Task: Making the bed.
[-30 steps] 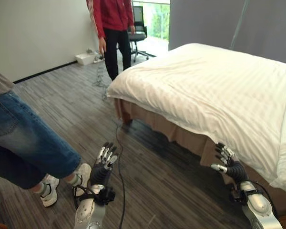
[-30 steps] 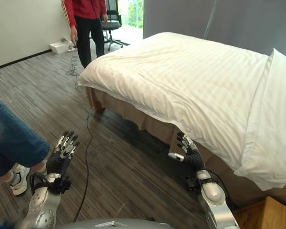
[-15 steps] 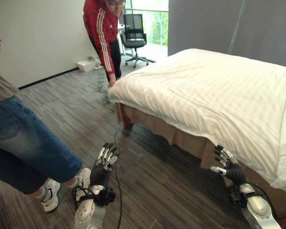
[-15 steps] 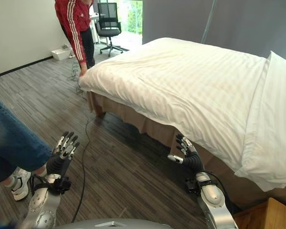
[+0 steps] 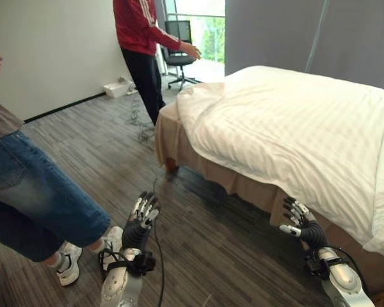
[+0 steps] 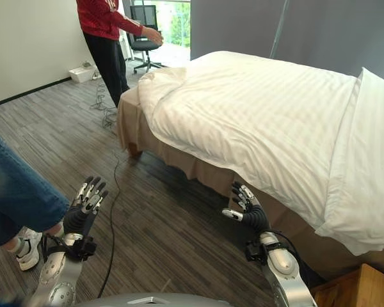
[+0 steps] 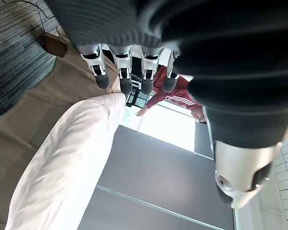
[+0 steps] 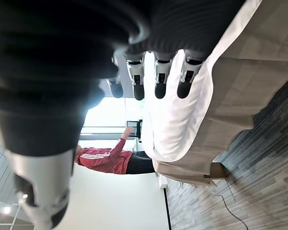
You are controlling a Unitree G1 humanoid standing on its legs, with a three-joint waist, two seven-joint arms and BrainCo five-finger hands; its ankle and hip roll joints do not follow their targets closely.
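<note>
Both hands, left [image 5: 139,225] and right [image 5: 300,224], hang over the floor, fingers loosely spread, holding nothing. The white striped duvet [image 5: 294,134] lies on the bed, its far corner flipped back near a red-jacketed person [image 5: 143,38].

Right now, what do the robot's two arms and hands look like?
Both arms are silver-grey metal. The left hand and right hand each have a dark ribbed cover over the back and wrist, with silver fingers ending in dark tips, plus a separate thumb.

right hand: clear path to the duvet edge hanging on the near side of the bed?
Probably yes. The right hand is open, holds nothing, and hovers beside the bed skirt, just below the duvet edge; nothing lies between them.
</note>
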